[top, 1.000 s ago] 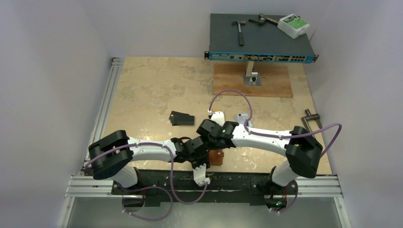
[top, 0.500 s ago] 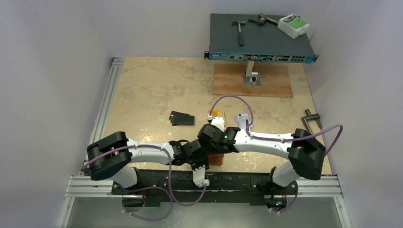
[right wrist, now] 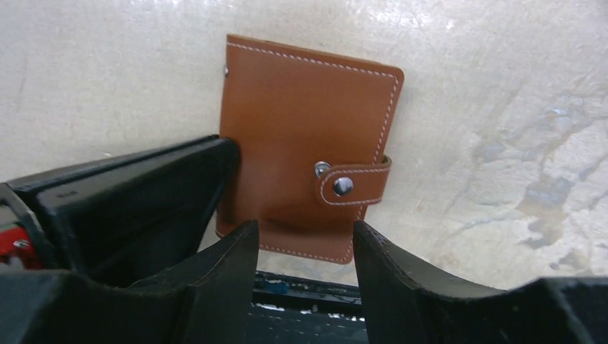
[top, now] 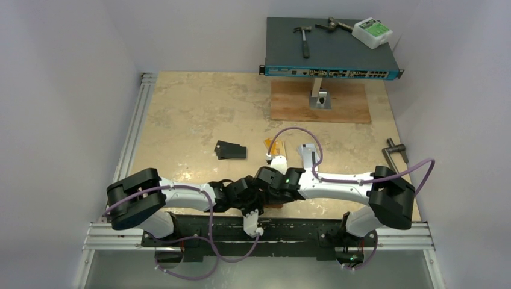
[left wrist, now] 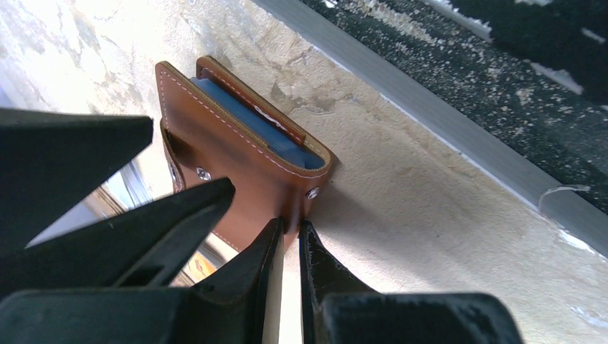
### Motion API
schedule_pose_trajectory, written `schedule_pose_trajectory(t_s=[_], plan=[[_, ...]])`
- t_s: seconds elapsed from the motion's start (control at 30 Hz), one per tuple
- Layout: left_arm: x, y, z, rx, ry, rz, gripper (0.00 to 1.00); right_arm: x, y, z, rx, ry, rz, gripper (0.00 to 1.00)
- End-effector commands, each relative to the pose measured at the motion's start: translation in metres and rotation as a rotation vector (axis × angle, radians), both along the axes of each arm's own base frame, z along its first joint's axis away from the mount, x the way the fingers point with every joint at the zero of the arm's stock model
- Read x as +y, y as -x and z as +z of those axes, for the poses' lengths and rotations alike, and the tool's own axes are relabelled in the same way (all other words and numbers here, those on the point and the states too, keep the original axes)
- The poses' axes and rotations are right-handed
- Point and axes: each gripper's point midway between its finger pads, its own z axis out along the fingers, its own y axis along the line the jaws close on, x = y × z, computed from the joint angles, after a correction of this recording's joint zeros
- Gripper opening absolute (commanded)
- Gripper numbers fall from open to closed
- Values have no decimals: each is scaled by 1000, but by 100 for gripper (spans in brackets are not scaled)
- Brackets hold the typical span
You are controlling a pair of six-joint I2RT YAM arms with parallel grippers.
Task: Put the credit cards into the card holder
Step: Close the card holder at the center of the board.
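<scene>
The card holder (right wrist: 308,122) is a brown leather wallet lying closed on the table by its near edge, snap tab unfastened. The left wrist view shows its light blue inside (left wrist: 251,125). My left gripper (left wrist: 290,228) is shut on the holder's leather edge. My right gripper (right wrist: 302,235) hovers open over the holder's near end, one finger on each side. From above, only a brown sliver of the holder (top: 278,205) shows under both grippers. On the table behind them lie black credit cards (top: 231,150), a gold-orange card (top: 275,146) and a silvery white card (top: 307,153).
A network switch (top: 331,60) on a stand at the back carries a hammer (top: 303,39) and a white box (top: 372,31). Under it lies a wooden board (top: 319,105). A metal tool (top: 395,150) sits at the right edge. The metal rail (left wrist: 430,107) runs just on the near side of the holder.
My right arm has drawn back toward the near edge, uncovering the gold-orange and silvery cards, and its jaws have widened. The left gripper has barely moved, still holding the holder.
</scene>
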Motion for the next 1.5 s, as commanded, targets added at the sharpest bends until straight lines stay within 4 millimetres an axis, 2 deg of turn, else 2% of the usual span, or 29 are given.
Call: schedule_pose_trajectory(t_s=[0.0, 0.17, 0.5, 0.7, 0.83, 1.13, 1.17, 1.47], plan=[[3, -3, -3, 9, 16, 19, 3, -22, 8, -2, -19, 94, -6, 50], [4, -1, -5, 13, 0, 8, 3, -25, 4, -4, -34, 139, -5, 52], [8, 1, -5, 31, -20, 18, 3, -14, -19, 0, -95, 169, -3, 51], [7, 1, -3, 32, -11, 22, 3, -17, -15, -11, -70, 191, 5, 47], [7, 1, -2, 34, -8, 22, 3, -19, -14, -15, -67, 199, 6, 40], [5, 0, 0, 32, -1, 27, 3, -29, -17, -21, -74, 288, 14, 39], [10, 2, -3, 44, -25, 29, 2, -32, -17, -22, -71, 294, 13, 39], [10, 1, -3, 44, -20, 35, 2, -39, -11, -26, -59, 287, 0, 38]])
